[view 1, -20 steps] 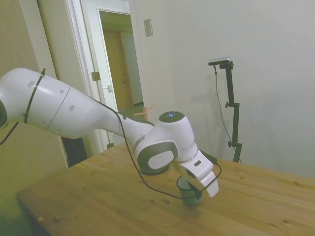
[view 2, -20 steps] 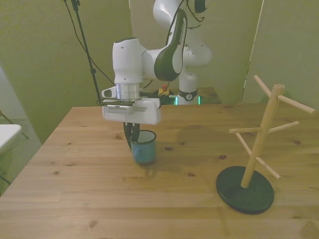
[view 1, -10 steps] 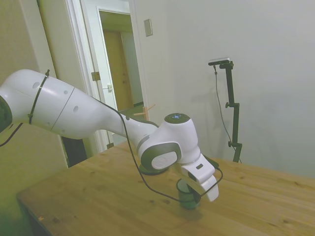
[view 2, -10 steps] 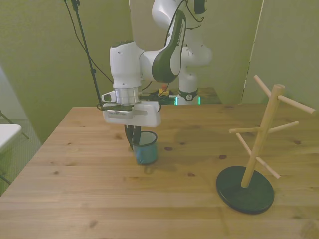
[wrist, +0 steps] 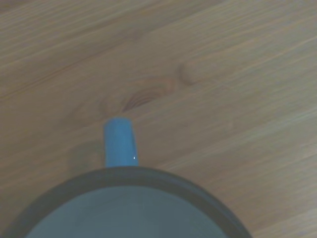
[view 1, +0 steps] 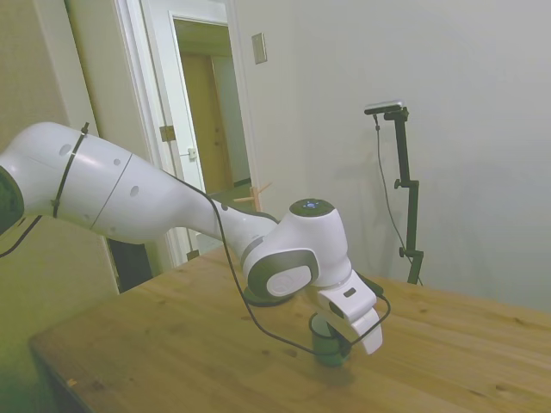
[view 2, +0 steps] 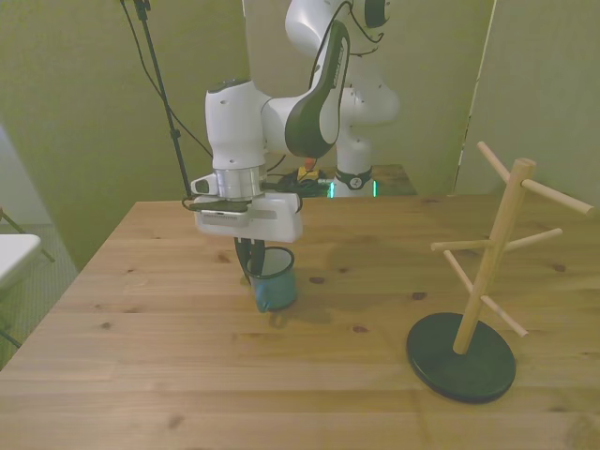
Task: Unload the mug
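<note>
Blue round mug (view 2: 276, 285) upright on grained wooden table (view 2: 169, 356).

Close, soft focus. Mug (wrist: 130, 206) seen from above — dark rim curving round a pale interior, blue handle (wrist: 119, 142) jutting outward over the wooden surface (wrist: 223, 74). Grain lines and a knot (wrist: 143, 96) just beyond the handle.

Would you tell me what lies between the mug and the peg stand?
Only bare table, as the front view shows, between the mug and the peg stand.
</note>
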Tool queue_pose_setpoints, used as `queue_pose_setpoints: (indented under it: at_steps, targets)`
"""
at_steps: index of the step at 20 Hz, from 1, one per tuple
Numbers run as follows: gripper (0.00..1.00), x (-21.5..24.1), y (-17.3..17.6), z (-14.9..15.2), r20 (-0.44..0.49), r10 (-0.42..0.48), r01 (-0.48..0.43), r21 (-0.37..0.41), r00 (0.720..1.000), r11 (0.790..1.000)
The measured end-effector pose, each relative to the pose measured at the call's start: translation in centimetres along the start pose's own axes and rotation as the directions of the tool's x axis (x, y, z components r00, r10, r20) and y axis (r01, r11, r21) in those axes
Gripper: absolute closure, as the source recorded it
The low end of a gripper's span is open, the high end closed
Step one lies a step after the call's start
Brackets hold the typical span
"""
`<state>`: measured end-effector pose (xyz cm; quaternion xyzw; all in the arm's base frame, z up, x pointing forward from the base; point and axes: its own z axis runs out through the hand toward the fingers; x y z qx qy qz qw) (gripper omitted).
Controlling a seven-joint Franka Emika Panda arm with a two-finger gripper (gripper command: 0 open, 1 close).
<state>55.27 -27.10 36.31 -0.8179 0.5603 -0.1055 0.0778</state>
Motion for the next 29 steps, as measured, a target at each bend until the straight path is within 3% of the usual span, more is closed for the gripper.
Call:
queue_pose_setpoints:
  at_steps: [8, 16, 19, 24, 29]
  targets:
    - [0.00, -0.2, 0.1, 0.0, 0.003, 0.000, 0.000, 0.001, 1.000, 1.000]
    - [0.00, -0.8, -1.5, -3.3, -0.021, -0.023, 0.024, 0.050, 1.000, 0.998]
    - [0.00, -1.3, -1.8, -5.3, -0.015, -0.046, 0.047, 0.049, 0.999, 0.998]
    - [0.00, -2.8, -2.0, -11.7, -0.001, -0.091, 0.090, 0.064, 0.996, 0.994]
    - [0.00, -7.9, -5.5, -14.6, 0.025, -0.192, 0.189, 0.092, 0.981, 0.978]
